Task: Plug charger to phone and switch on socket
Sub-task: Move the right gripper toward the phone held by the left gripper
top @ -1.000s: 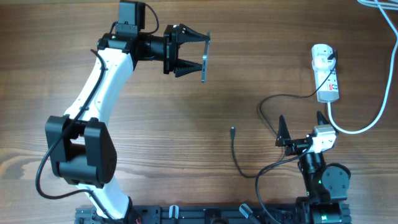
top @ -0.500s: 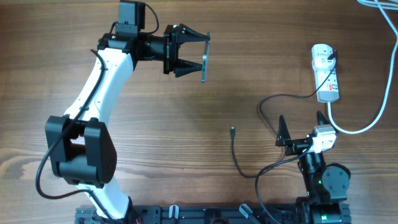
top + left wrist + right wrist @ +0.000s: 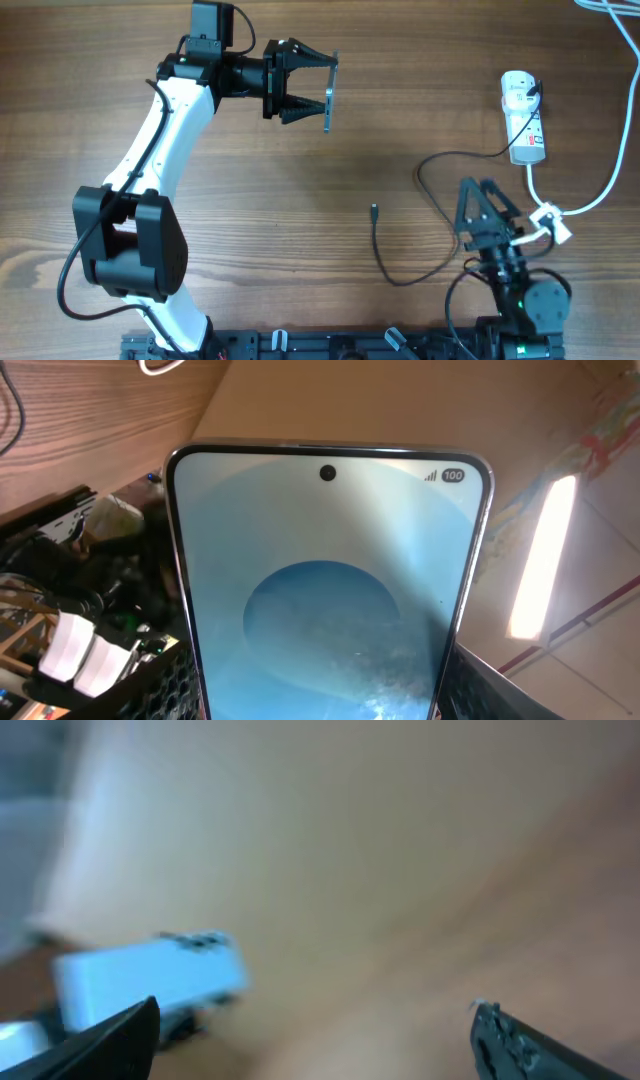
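My left gripper (image 3: 312,88) is shut on the phone (image 3: 328,92) and holds it edge-on, raised over the far middle of the table. In the left wrist view the phone's teal screen (image 3: 325,610) fills the frame between the fingers (image 3: 320,705). The charger is a thin black cable (image 3: 380,250) with its plug tip (image 3: 373,210) lying free at mid-table, and it runs to the socket (image 3: 525,120), a white power strip at the far right. My right gripper (image 3: 480,195) is open and empty, near the cable loop and short of the socket. The right wrist view is blurred and shows open fingers (image 3: 315,1040) and the phone.
A thick white cord (image 3: 600,190) curves from the socket along the right edge of the wooden table (image 3: 250,200). A black robot cable (image 3: 425,290) loops at the right arm's base. The rail (image 3: 320,345) runs along the front edge.
My right arm has swung: its wrist turned and the open gripper now points towards the far side. The left arm, the phone and the charger cable have not moved.
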